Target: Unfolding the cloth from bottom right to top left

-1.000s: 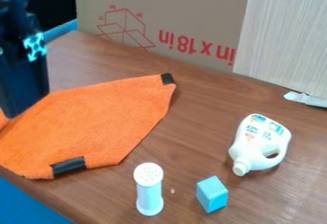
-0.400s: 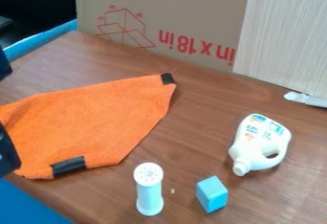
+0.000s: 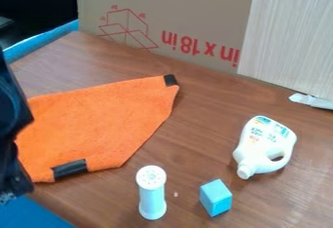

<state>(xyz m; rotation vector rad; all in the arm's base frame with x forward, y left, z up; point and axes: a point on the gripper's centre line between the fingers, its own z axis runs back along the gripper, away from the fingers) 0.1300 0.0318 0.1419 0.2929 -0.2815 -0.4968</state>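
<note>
Right, we've got the black gripper [image 3: 14,173] hiding one side of the orange cloth [image 3: 98,124], and whether it's clenched or released, we can't tell. The cloth lies on the table [image 3: 214,105] beside it, one dark patch [image 3: 69,169] near the gripper, another [image 3: 170,80] well apart. Farther from it, we see a white shaker [image 3: 151,198], a blue block [image 3: 216,198], then a white jug [image 3: 263,146].

The big brown cardboard [image 3: 195,8] has upside-down red print [image 3: 200,49] that says "in x 18 in"; beside it a red box drawing [image 3: 127,27] has tiny marks too small to read; the white bottle [image 3: 257,151] has a label [image 3: 265,130] with letters I can't make out.
</note>
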